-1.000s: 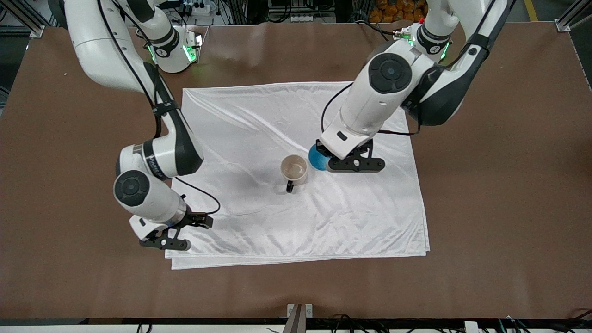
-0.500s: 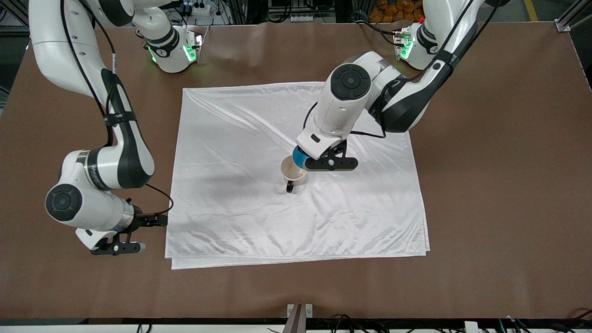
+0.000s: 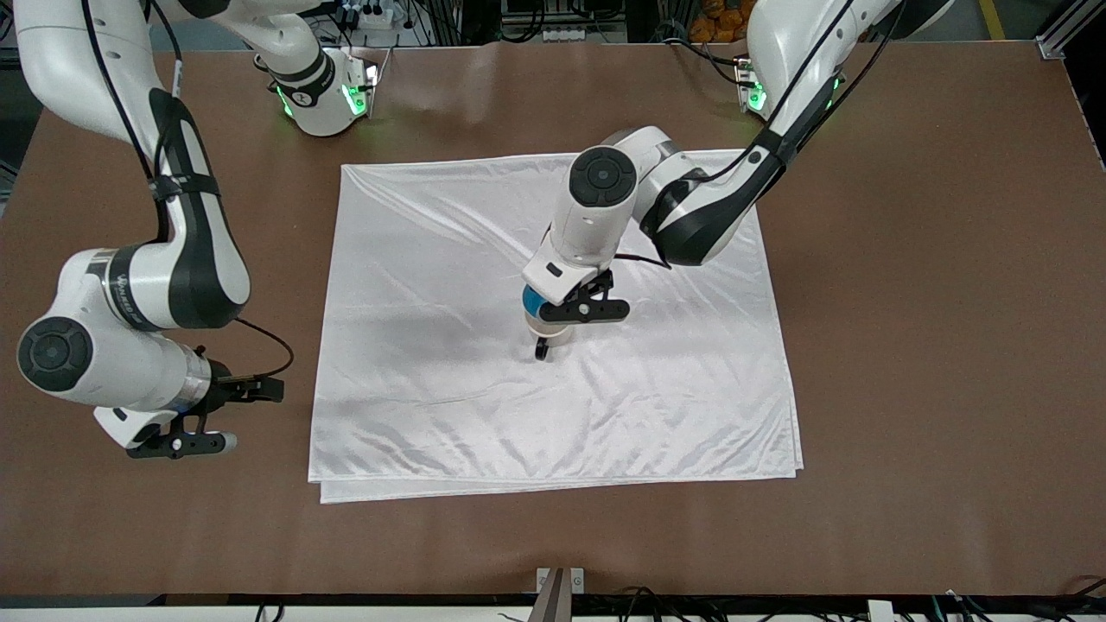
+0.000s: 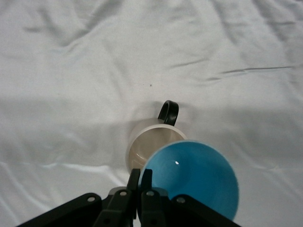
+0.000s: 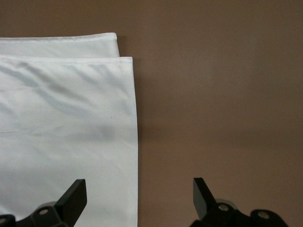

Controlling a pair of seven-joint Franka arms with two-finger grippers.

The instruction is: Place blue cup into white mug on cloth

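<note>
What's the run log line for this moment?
left gripper: shut on blue cup, over white mug | right gripper: open, moving away over table | cup not in mug

Brown table (image 3: 933,345); aluminium frame posts (image 3: 1063,34) at corners; cables (image 3: 639,596) along near edge.

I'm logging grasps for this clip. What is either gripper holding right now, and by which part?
The left gripper holds the blue cup pinched by its rim, over the white mug. The right gripper is open, holding nothing.
</note>
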